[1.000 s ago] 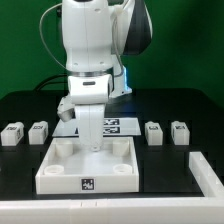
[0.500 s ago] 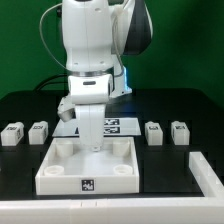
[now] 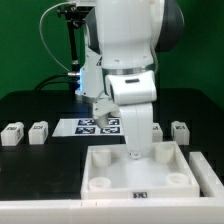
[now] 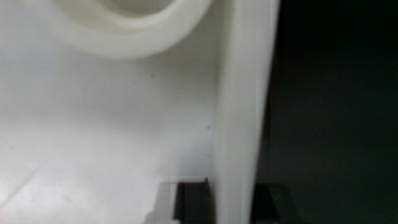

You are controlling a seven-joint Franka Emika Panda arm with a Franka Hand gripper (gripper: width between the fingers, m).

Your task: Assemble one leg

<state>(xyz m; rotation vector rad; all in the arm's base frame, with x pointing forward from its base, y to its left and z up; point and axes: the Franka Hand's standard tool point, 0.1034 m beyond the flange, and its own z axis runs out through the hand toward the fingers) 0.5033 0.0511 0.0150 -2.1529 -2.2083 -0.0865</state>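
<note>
Gripper (image 3: 135, 152) down on the far wall of the tray (image 3: 108, 184). Fingers (image 4: 192, 203) sit either side of that wall in the wrist view with no gap showing, so reads as clamped on the tray, not on a leg. Tray flat on the table (image 3: 40, 170) near the front edge, toward the corner on the exterior view's right, its side wall just beside another white part (image 3: 211, 170) at that edge. Nearest leg (image 3: 180, 130) lying on its side just behind the tray, near the edge on the exterior view's right. Second leg (image 3: 38, 130) and third leg (image 3: 12, 133) well apart from the tray, by the edge on the exterior view's left. Marker board (image 3: 95, 124) behind the gripper. Probably tray positioning, leg pick not yet begun. Keep the tray flat while gripped by one wall, no tipping, and stop short of the white part. Let go and lift straight up off the wall. Then take the nearest leg square on its side faces, turn it upright, centre it over a corner socket (image 4: 134, 25), and seat it without shoving the tray.
</note>
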